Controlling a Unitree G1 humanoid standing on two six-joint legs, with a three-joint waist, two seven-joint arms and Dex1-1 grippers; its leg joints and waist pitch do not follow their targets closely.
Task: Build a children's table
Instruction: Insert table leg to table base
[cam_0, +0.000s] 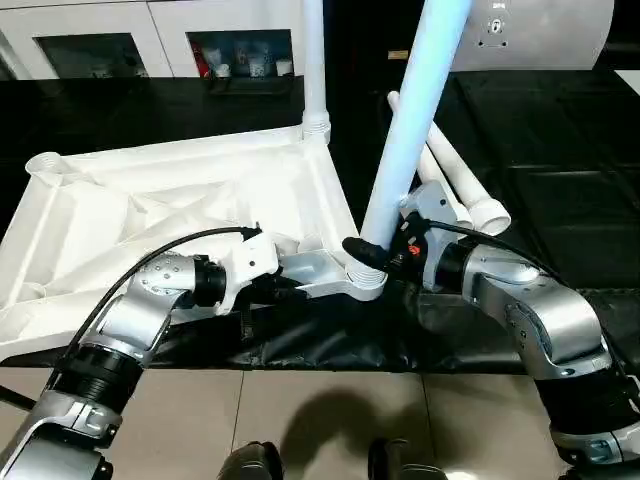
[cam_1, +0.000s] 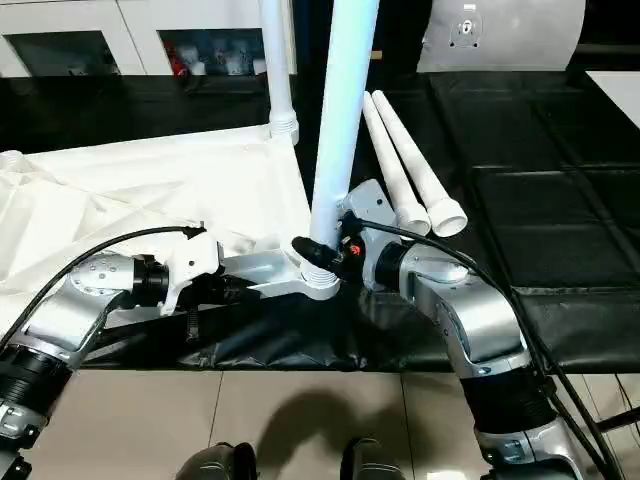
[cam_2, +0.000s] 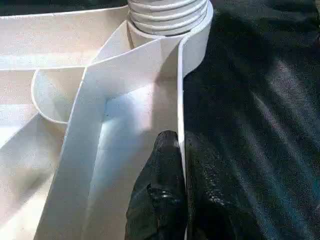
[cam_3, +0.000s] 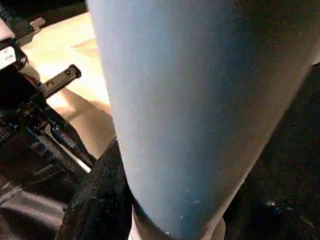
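Looks like a lab or robot test room. Far wall carries white cabinets (cam_0: 120, 40) with glass doors, small bottles and containers (cam_0: 245, 62) behind the panes. Work surface (cam_0: 560, 170) draped in black sheeting, standing on a pale tiled floor (cam_0: 330, 420).

Work surface: a black sheet-covered bench (cam_0: 560, 180) stretched out in front of me, its cover wrinkled and glossy along my near edge.
Table top: the white table top (cam_0: 150, 215) lay upside down on the sheet, ribbed underside up, over my left half of the bench.
Loose legs: two white legs (cam_1: 415, 170) lay side by side on the sheet to the right of the top, wide ends toward me.
Floor: beige tiles (cam_0: 330, 420) showed below the bench edge.
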